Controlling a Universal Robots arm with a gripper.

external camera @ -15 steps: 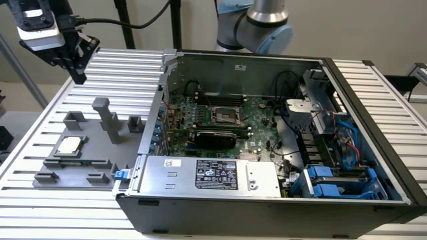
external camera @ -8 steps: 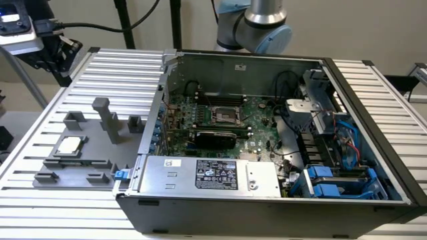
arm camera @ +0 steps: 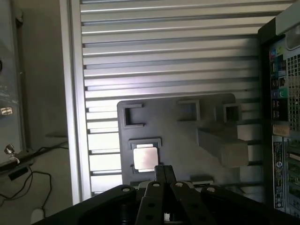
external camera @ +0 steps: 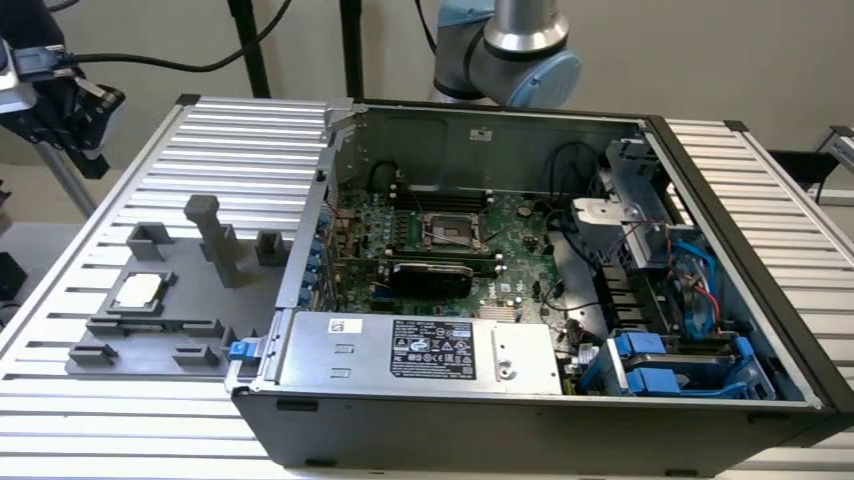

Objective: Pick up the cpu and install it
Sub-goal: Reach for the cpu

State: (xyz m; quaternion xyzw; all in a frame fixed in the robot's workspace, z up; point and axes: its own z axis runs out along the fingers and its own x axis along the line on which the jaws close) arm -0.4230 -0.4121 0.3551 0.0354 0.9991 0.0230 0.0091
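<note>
The cpu (external camera: pixel 140 290) is a small silver-topped square lying flat in a recess of the grey fixture plate (external camera: pixel 174 325), on the exterior view's left beside the open computer case. In the wrist view the cpu (arm camera: pixel 144 157) lies well below my gripper (arm camera: pixel 164 172), just past the fingertips. The two dark fingers are pressed together with nothing between them. The arm's dark tool head (external camera: pixel 60 105) hangs high above the fixture plate. The motherboard's dark square socket (external camera: pixel 451 230) sits open in the middle of the case.
The fixture plate carries a tall grey post (external camera: pixel 214 240) and low grey blocks (external camera: pixel 147 237) close to the cpu. The case wall (external camera: pixel 320 200) rises between fixture and motherboard. Cables and drive bays (external camera: pixel 667 290) crowd the case's right side. The ribbed metal table (external camera: pixel 240 130) surrounds everything.
</note>
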